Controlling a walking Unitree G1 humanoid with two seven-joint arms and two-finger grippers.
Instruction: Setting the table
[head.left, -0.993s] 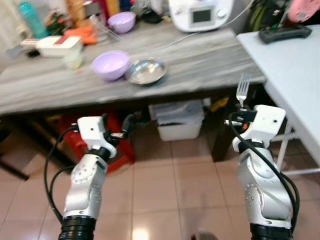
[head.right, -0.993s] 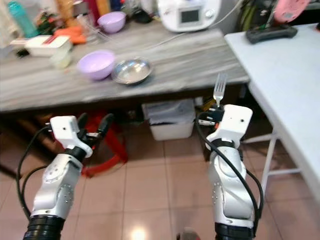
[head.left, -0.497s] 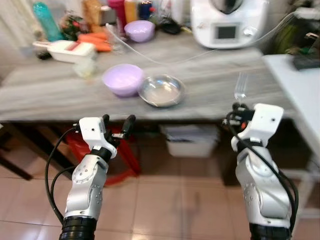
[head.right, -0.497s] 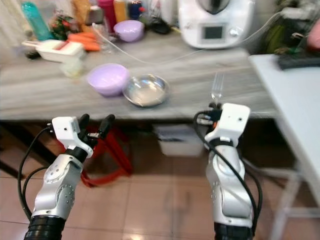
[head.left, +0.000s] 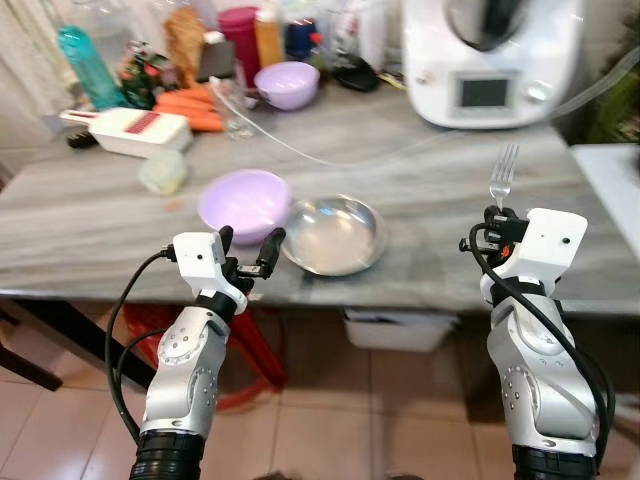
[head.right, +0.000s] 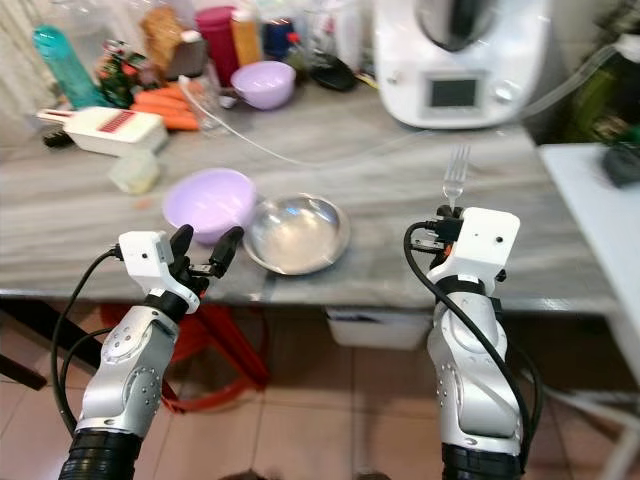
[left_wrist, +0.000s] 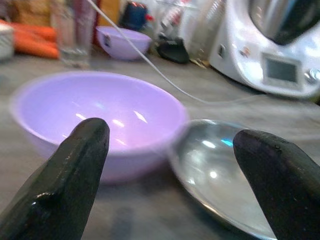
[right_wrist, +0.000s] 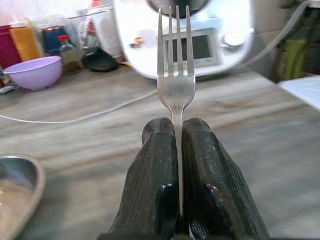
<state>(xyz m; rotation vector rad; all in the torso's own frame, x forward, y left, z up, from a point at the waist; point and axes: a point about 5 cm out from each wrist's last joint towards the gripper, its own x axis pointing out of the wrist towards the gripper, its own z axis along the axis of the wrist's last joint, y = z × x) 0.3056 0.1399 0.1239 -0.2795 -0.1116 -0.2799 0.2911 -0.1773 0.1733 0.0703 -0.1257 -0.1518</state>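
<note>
I have turned and stepped in toward the counter: a second ago it lay far ahead with the white table at my right, and now its near edge runs just beyond my wrists. My right gripper keeps its two fingers clamped on the fork, tines up, just as before, held above the counter's near right part in front of the white appliance. My left gripper is spread wide and holds nothing; it hovers at the near edge, pointing at the purple bowl with the steel dish touching it on the right. A second purple bowl sits far back among bottles and carrots.

With the counter now in reach, I judge the carrying is done and the next step is laying the fork down beside the dish, on bare wood to its right.
</note>
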